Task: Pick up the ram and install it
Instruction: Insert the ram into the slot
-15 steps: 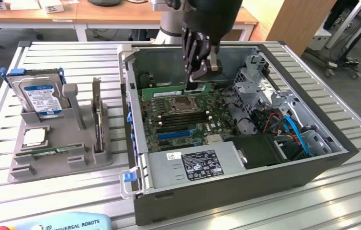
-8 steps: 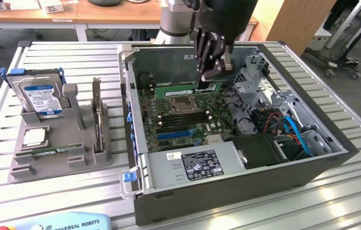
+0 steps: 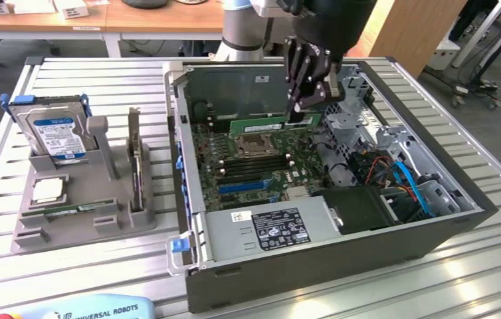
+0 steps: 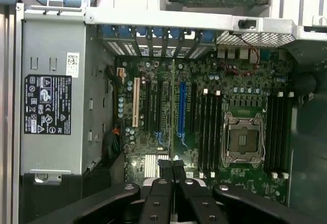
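Ram (image 3: 264,124): a thin flat green board stick, held on edge inside the open computer case (image 3: 321,269). It is close to the case's far wall and just beyond the CPU socket (image 3: 255,144). Its long axis runs from the exterior view's left to right along that wall, about level and roughly in line with the black memory slots (image 4: 209,127). Its lower edge is clear of the board.

Gripper (image 3: 298,118) comes down from above. Its black fingers are pressed together, clamped on the ram nearer the stick's right end in the exterior view. In the wrist view the gripper (image 4: 171,166) shows its tips meeting over the motherboard (image 4: 204,81).

The case is a dark grey metal box lying on its side with the lid off. It holds:
- the green motherboard
- the square metal-framed socket
- a grey boxy power supply (image 3: 268,229) with a black label, at the near wall
- blue cables (image 3: 410,183) toward the right corner

A grey moulded holder (image 3: 82,219) sits by the worktop's left edge, well apart from the case. It holds a silver hard drive (image 3: 56,133) standing upright, a small square CPU chip (image 3: 48,191) lying flat, and an upright card (image 3: 133,153). The worktop (image 3: 100,279) is slatted aluminium.
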